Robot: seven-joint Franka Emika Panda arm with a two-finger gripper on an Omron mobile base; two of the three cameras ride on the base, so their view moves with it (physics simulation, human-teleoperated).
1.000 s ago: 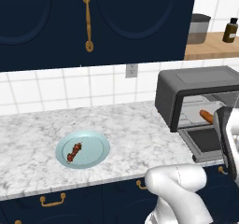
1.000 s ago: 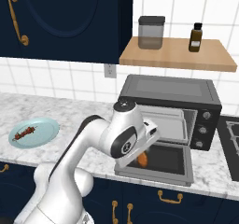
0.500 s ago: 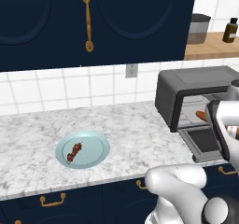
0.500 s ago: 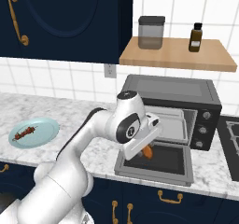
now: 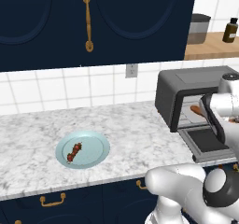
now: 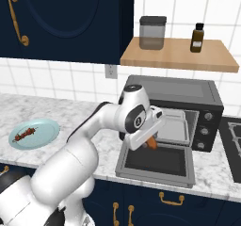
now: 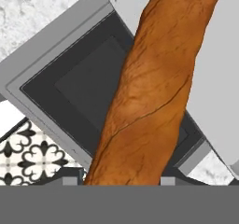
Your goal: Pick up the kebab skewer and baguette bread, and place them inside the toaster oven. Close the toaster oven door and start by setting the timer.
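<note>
Starting at the far left of the counter (image 5: 140, 125), the plate (image 5: 95, 148) sits on the marble with the skewer (image 5: 73, 152) lying across its middle, well apart from the oven. From the right base view that same plate and skewer sit near the counter's left end, untouched. Above them hang dark blue cabinets (image 5: 116, 22) with a brass handle (image 5: 87, 18), and an outlet (image 5: 131, 70) breaks the white tile behind.

Moving right, the white arm curls up and over toward the oven (image 6: 188, 98). Its door (image 6: 157, 161) lies dropped flat toward the counter edge, window facing up, and the light rack (image 6: 174, 126) shows inside the mouth. The gripper (image 6: 149, 138) hangs just over the hinge line, at the front of the opening, and the baguette (image 6: 151, 142) pokes out beneath it as an orange-brown tip. In the hand view the loaf runs long and slanted from between the finger tips up across the door and onto the pale rack edge, so it is clenched in the jaws, its far end reaching over the rack. In the left base view another orange end (image 5: 196, 110) shows inside the oven cavity.

Further right, a shelf (image 6: 179, 55) above the oven carries a grey canister (image 6: 152, 32) and a brown bottle (image 6: 197, 37), and the oven's knobs (image 6: 204, 131) line its right panel.
</note>
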